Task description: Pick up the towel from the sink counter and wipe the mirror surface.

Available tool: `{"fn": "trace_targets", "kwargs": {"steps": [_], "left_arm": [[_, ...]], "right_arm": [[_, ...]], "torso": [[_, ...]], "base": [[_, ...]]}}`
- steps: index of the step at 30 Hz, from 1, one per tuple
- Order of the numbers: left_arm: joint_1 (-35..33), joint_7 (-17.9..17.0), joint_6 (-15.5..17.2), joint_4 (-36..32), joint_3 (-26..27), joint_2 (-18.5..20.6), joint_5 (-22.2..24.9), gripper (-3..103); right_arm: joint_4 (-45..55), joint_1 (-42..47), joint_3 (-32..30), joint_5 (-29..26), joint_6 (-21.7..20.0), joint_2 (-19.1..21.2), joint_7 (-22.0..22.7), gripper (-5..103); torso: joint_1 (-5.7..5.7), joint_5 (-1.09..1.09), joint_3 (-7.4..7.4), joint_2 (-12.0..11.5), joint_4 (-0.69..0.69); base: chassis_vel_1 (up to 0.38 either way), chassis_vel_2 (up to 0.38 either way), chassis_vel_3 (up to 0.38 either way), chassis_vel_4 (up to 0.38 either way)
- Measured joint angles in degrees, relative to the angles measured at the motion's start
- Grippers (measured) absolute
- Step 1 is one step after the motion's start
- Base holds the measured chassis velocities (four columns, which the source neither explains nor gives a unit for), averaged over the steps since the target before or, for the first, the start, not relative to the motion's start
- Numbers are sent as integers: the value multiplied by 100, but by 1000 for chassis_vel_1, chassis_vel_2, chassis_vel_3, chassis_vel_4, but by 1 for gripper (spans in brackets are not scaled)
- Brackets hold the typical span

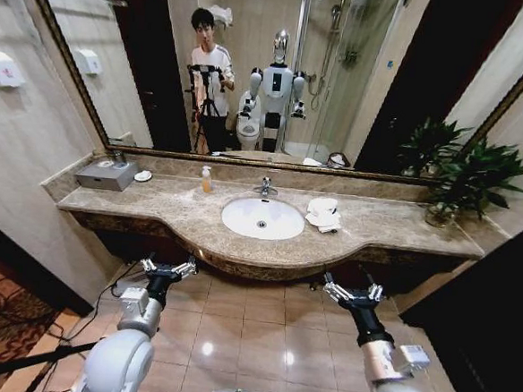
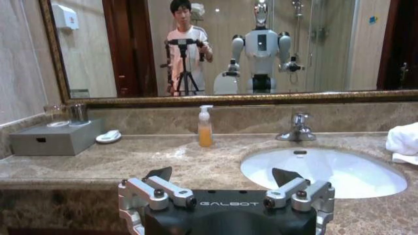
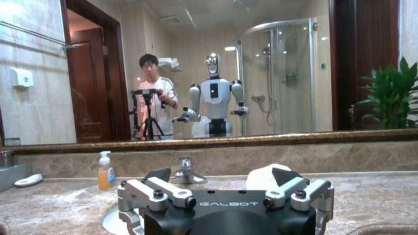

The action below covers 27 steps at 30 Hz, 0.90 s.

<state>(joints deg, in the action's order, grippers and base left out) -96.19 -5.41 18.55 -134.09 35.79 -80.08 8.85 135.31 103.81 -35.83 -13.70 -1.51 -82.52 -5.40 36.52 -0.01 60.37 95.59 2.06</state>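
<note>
Facing the mottled brown marble sink counter (image 1: 179,215), left gripper (image 1: 168,268) hangs near its curved front edge, fingers apart, empty. White crumpled towel (image 1: 323,214) lies right of the oval white basin (image 1: 262,218), below the large bronze-framed mirror (image 1: 144,71). Right gripper (image 1: 352,292) likewise hangs spread and empty.

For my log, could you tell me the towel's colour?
The towel is white, clearest in the head view, beside the basin.
</note>
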Motion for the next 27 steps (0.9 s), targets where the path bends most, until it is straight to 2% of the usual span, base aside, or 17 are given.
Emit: {"fn": "trace_targets", "kwargs": {"steps": [27], "left_arm": [[0, 0, 0, 0, 0, 0, 0, 100]], "right_arm": [[-48, -12, 40, 147, 79, -45, -18, 100]], "torso": [[0, 0, 0, 0, 0]], "base": [[0, 0, 0, 0]]}}
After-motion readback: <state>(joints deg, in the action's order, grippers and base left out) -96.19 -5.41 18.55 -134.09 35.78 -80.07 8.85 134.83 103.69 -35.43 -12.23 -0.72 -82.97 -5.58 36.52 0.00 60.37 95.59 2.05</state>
